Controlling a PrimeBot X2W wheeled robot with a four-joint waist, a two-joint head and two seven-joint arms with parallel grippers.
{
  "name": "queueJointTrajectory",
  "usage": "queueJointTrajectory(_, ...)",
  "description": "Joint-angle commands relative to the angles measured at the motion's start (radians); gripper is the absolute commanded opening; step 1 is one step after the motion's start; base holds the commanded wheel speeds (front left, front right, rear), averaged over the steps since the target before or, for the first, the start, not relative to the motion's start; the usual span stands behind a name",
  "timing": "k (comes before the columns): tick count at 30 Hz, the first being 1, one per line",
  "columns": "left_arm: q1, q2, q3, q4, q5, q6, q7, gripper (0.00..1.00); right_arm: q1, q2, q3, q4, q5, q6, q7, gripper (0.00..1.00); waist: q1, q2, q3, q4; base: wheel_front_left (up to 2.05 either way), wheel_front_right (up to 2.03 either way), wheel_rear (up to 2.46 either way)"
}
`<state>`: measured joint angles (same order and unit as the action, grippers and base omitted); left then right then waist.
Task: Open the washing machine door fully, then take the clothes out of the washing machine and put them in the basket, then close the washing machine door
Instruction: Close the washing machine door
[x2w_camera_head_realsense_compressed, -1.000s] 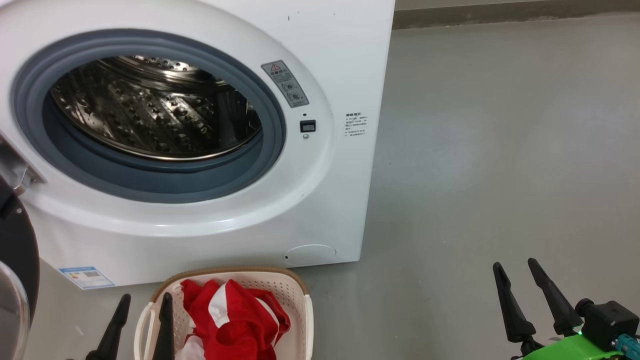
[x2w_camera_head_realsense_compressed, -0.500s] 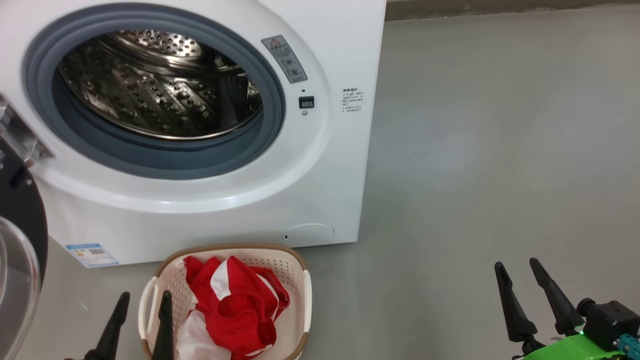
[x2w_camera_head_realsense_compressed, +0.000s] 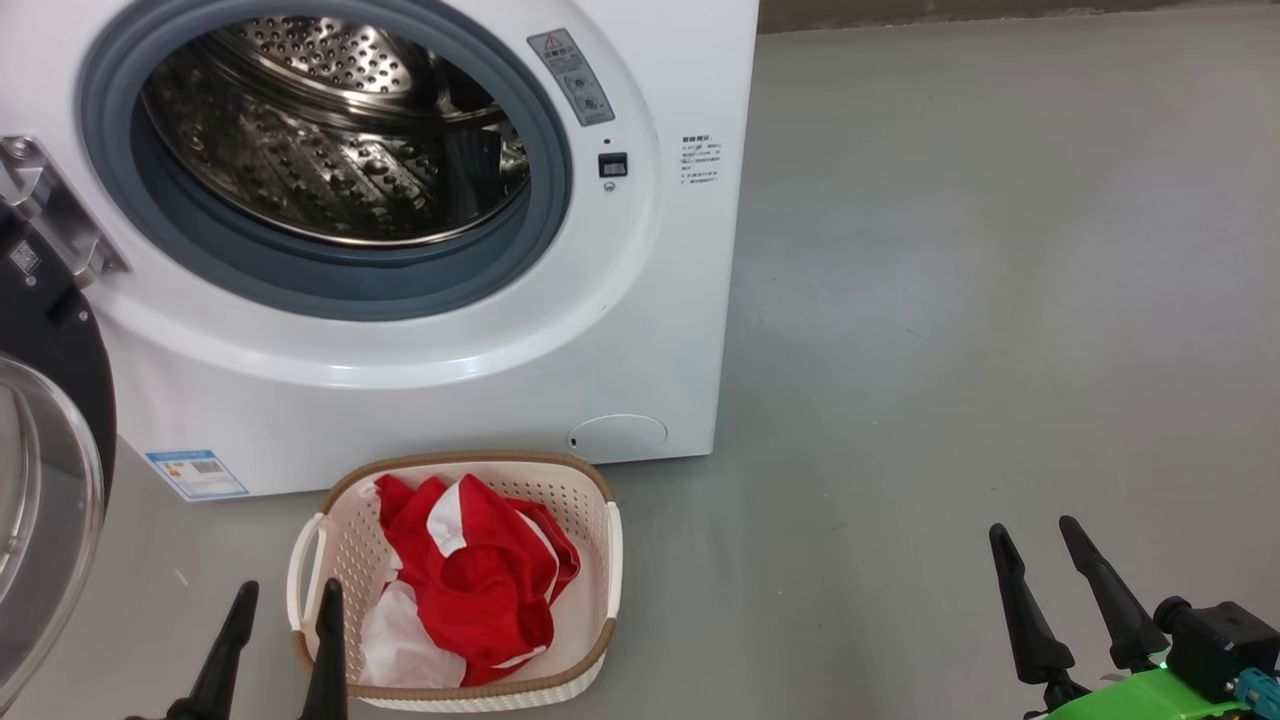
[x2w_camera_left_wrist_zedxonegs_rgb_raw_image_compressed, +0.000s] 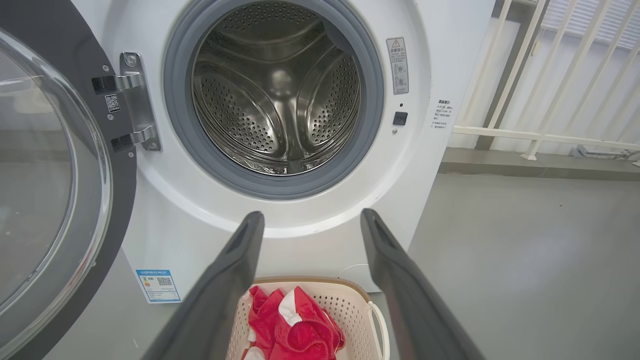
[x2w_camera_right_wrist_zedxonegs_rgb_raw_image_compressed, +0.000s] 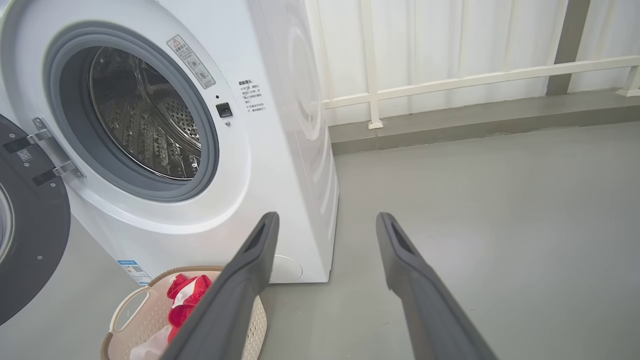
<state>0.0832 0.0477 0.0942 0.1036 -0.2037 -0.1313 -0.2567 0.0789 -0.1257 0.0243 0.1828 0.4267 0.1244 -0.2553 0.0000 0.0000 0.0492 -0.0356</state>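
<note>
**Door** (x2w_camera_left_wrist_zedxonegs_rgb_raw_image_compressed: 50, 175). It hangs wide open on its hinge (x2w_camera_left_wrist_zedxonegs_rgb_raw_image_compressed: 132, 100), at 9 o'clock of the machine's mouth in the left wrist view. The glass bowl faces you. Closing it looks like the one step you have left.

**Clothes** (x2w_camera_head_realsense_compressed: 470, 590). A red and white heap lies inside the basket (x2w_camera_head_realsense_compressed: 604, 570). The basket stands on the floor (x2w_camera_head_realsense_compressed: 950, 300) at 6 o'clock of the mouth, just in front of the washing machine (x2w_camera_head_realsense_compressed: 640, 300).

**Drum** (x2w_camera_left_wrist_zedxonegs_rgb_raw_image_compressed: 280, 95). Bare steel, with no cloth visible from the left wrist view.

**Hazards, as you might judge them:**
- The glass bowl is smooth and rounded, so a fingertip pushed against it may skid off. The black rim would give you a surer surface.
- A soft push may bring the door to the mouth without the latch catching, leaving it ajar.
- Following the door too far in could pinch a finger between the rim and the grey rubber ring.
- The basket stands near the door's arc. Whether the door's lower edge passes over it cannot be told from here. A low arm sweep could shove the basket or drag out a sleeve.

**Left gripper** (x2w_camera_head_realsense_compressed: 288, 590). It sits low at 7 o'clock in the head view, fingers pointing at 12 toward the machine. One fingertip overlaps the basket's near corner. The fingers are spread wide with nothing between them. The door stands at its 9 o'clock, within a short swing.

**Right gripper** (x2w_camera_head_realsense_compressed: 1032, 527). It sits at 5 o'clock in the head view, over bare floor and well apart from the machine and basket. The fingers are spread wide and carry nothing. They tilt slightly toward 11.
</note>
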Motion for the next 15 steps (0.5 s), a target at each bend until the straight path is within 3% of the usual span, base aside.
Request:
queueJointTrajectory(1,-0.017,0.003,0.029,-0.031,0.0,0.001,-0.005,1.0,-0.016,-0.017,0.021,-0.022,-0.011,0.006,-0.006,1.0,0.0,0.0,-0.001,0.0,0.0,0.0,0.0)
queueJointTrajectory(15,-0.015,0.003,0.03,-0.013,-0.015,0.001,-0.005,1.0,-0.004,-0.021,0.016,-0.025,-0.013,0.006,-0.006,1.0,0.0,0.0,-0.013,0.038,0.0,0.0,0.0)
